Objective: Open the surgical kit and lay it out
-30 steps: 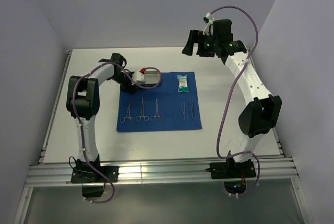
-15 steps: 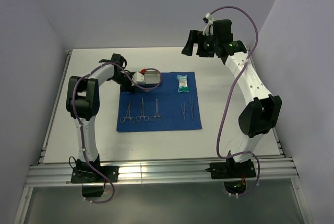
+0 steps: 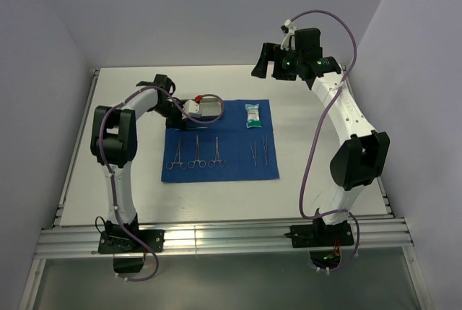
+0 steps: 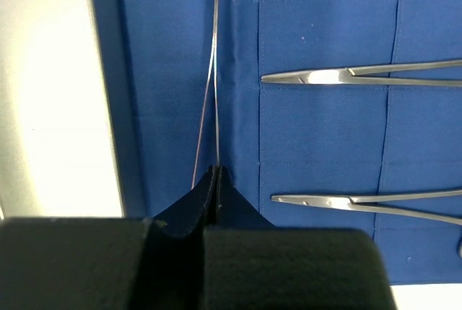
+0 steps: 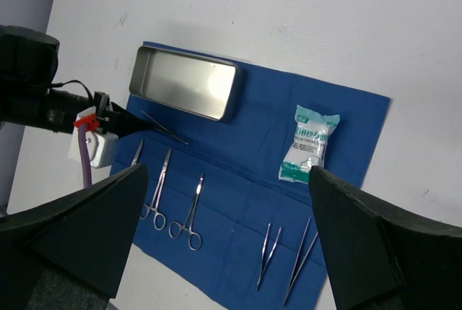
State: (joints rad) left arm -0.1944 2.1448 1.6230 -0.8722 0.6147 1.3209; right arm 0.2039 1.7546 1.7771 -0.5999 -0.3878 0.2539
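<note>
Left wrist view: the left gripper [image 4: 216,180] has its jaws pressed together on the near end of one slim pair of tweezers [image 4: 215,71], which points straight away over the blue cloth wrap [image 4: 325,129]
Tweezers height: lifted or lying on the cloth, I cannot tell
Right gripper [image 3: 268,61]: spread wide, holding nothing, high above the table [image 3: 238,194]
Steel tray [image 5: 184,82]: on the far left corner of the cloth, it looks empty
Laid out: three ring-handled clamps [image 4: 325,76] in a row, two more tweezers [image 5: 265,252] to their right, the white-green packet [image 5: 309,144] near the far edge
Risk: the grip is only at the very end (a thin, smooth, springy piece), so a quick swing could let the tweezers pivot or slip out
Risk of disorder: the clamps lie just beside, so a dropped or dragged piece could push them out of line or wrinkle the cloth
</note>
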